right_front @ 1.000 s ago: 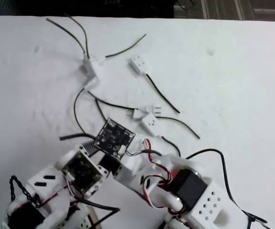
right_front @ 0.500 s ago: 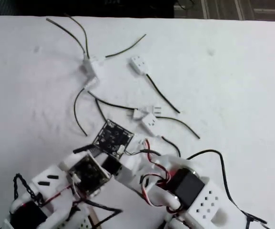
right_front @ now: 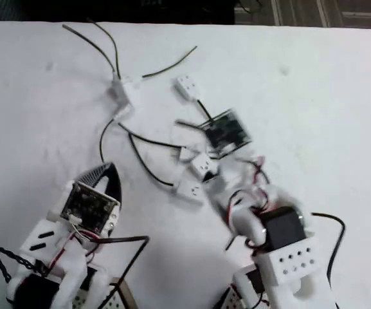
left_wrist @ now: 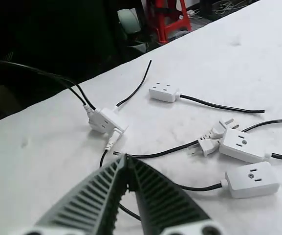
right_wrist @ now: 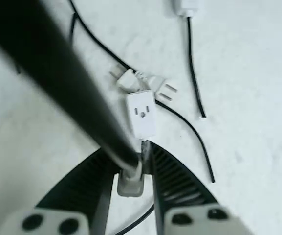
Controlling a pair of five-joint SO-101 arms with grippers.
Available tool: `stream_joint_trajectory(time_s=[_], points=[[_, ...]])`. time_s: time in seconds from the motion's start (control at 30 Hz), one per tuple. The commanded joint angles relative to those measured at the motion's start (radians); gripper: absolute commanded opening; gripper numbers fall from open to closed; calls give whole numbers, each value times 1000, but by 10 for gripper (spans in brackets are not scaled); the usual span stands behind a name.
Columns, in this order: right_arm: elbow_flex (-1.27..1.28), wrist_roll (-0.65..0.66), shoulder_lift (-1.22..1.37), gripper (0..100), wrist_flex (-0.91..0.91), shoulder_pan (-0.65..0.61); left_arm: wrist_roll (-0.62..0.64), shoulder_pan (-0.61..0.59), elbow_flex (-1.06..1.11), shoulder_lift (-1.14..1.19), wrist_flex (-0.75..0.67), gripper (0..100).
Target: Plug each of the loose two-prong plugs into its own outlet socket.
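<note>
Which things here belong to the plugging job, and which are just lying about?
Job: far socket, middle socket, near socket, plug, second plug, joined cluster.
Lying about: red stool, floor cables behind the table.

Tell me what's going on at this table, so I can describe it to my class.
Two robot arms are at a white table. The right hand is empty, just in front of a loose socket and two loose plugs. The left hand is shut and empty above the table. One pair farther back looks joined; the other plugs and sockets lie unplugged.
</note>
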Motion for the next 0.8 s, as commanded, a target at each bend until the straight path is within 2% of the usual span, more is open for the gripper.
stream_joint_trajectory(time_s=[0.0, 0.1, 0.3, 0.5, 0.6, 0.67, 0.77], points=[[2, -2, -2, 18, -62, 140, -11, -50, -46, -1, -37, 23], [37, -8, -2, 18, -111, 186, -72, -67, -40, 71, -75, 22], [74, -8, -2, 18, -163, 193, -115, -61, -137, 467, -155, 23], [72, -8, -1, 18, -179, 237, -381, 12, -253, 840, -157, 33], [72, -5, -1, 18, -199, 286, -497, 71, -264, 975, -157, 138], [72, 0, -1, 18, -200, 308, -511, 113, -264, 1044, -157, 225], [68, 0, -1, 18, -200, 328, -519, 157, -264, 1119, -226, 251]])
